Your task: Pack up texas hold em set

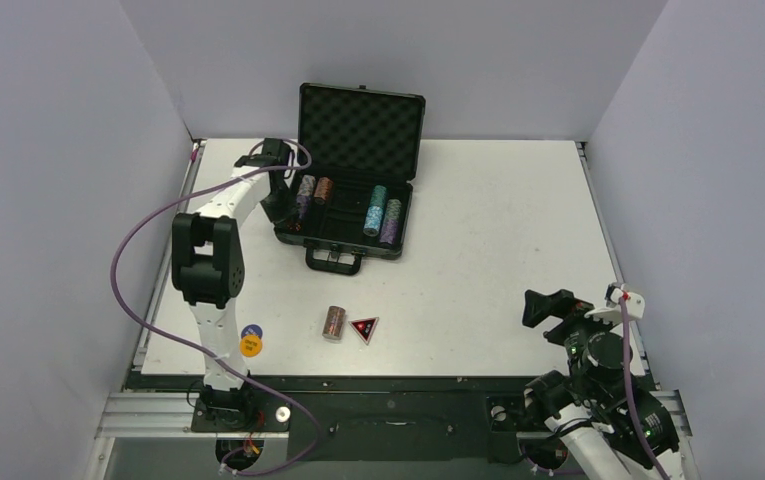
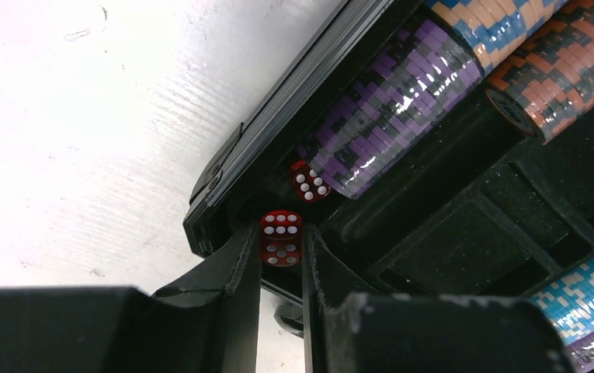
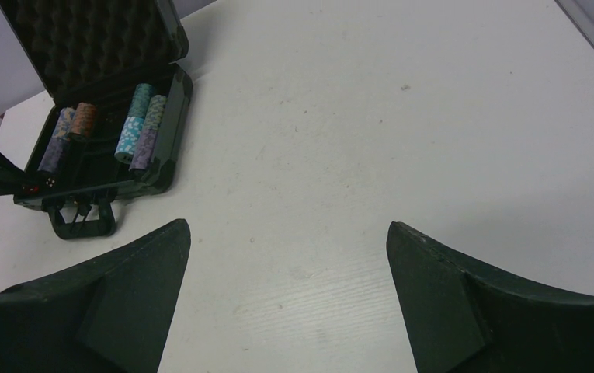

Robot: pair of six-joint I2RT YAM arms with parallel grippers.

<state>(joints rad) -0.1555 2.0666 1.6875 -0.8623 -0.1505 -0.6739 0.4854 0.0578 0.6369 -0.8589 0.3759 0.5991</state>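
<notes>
Top external view: the white table (image 1: 498, 250), matt and faintly scuffed, carries the briefcase (image 1: 343, 228) on its far half, left of middle. It is a black, hard-edged box standing open. Its lid (image 1: 361, 130) is upright and lined with egg-crate foam, its base is cut into long troughs, and a loop handle (image 1: 334, 261) juts from the near wall.

The right gripper (image 1: 548, 305) hangs over the near right corner, well apart from the case. In the right wrist view its black wedge-shaped fingers (image 3: 146, 280) are spread wide with only table between them. The left gripper (image 1: 280, 205) reaches to the case's left end.

Ribbed cylinders of chips lie in the troughs. A purple stack (image 2: 387, 109) runs along the left wall with a brown stack (image 2: 565, 70) beside it. Farther right lies a teal stack (image 1: 376, 210), with another purple one just beside it.

A short loose stack (image 1: 334, 322) sits on the table in front of the case. The flat black-and-red triangle (image 1: 364, 328) is just to its right. By the left arm's base, a yellow disc (image 1: 250, 347) touches a blue disc (image 1: 252, 331).

In the left wrist view, the left fingers (image 2: 245, 252) pinch a translucent red die (image 2: 280, 237) with white pips, close by the rim at the case's corner. A second die (image 2: 309, 183) lies against the end of the purple stack.
</notes>
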